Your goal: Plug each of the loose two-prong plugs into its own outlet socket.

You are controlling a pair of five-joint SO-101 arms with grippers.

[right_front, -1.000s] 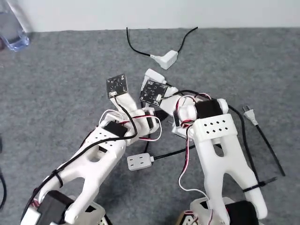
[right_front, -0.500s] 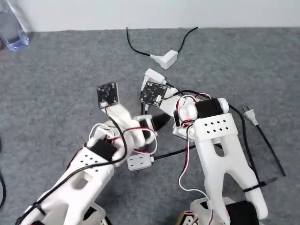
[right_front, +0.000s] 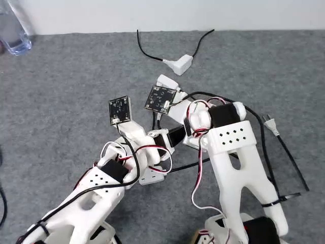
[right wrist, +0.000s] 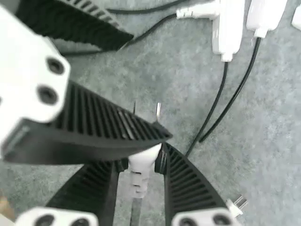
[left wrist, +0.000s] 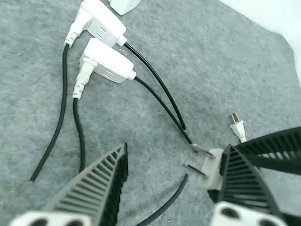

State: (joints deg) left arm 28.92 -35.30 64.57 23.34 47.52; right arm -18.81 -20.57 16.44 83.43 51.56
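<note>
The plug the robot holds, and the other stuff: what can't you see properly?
- Right wrist view: the held plug is crossed by a finger of the left gripper; its middle is hidden.
- High view: the socket strip lies half under the left arm.
- Left wrist view: a white block is cut off by the edge.

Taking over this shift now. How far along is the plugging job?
Done, apparently: three seated plugs in white sockets. In hand: the right gripper grips a fourth plug, prongs bare, not yet inserted; the left gripper is open beside it. Left: that insertion, plus a loose plug lying untouched.
</note>
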